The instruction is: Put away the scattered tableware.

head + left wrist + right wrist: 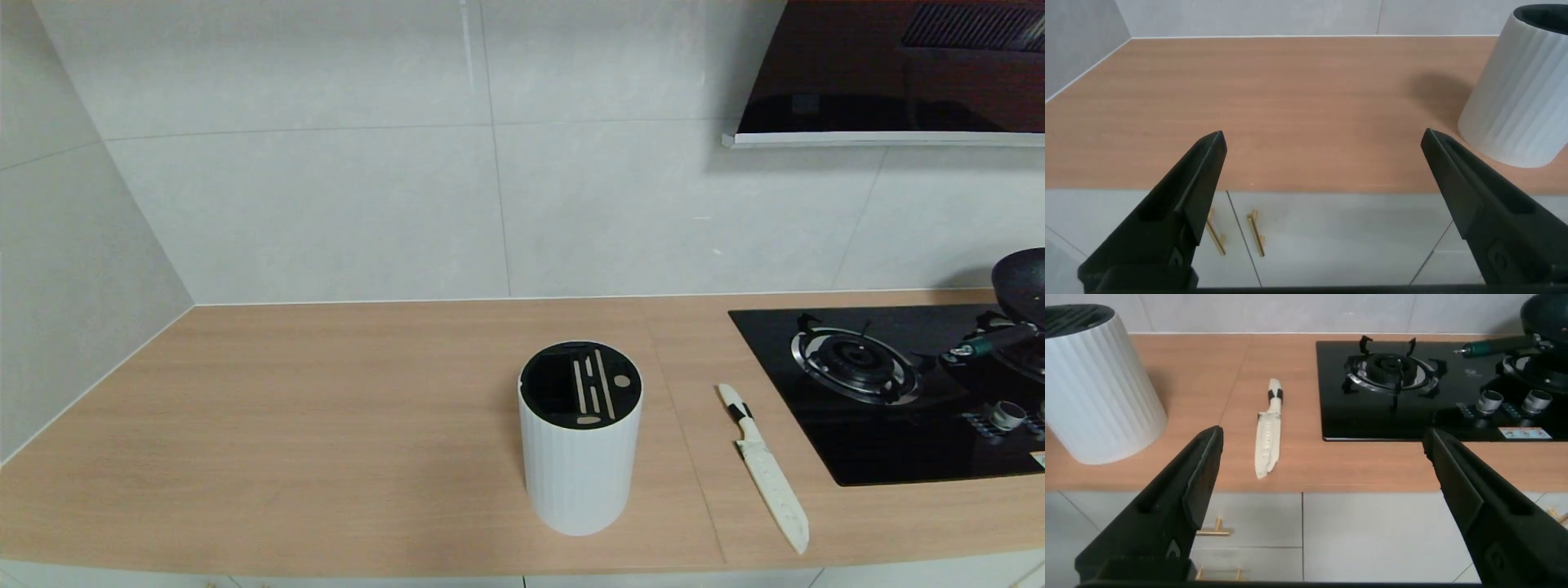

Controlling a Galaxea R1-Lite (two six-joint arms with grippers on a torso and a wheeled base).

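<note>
Nothing legible anywhere. A small pale label (1520, 434) sits at the front edge of the black hob (1372, 416), just beside the knobs (1490, 400) — it bears some print, but too small to read.

I see a wooden countertop (326, 425) running along the tiled wall. A white ribbed knife holder (581, 457) stands upright on it, close to the front edge. To the holder's right a pale knife (766, 469) lies flat, apart from it. Farther right of the holder, a black gas hob (882, 445) sits in the surface.
</note>
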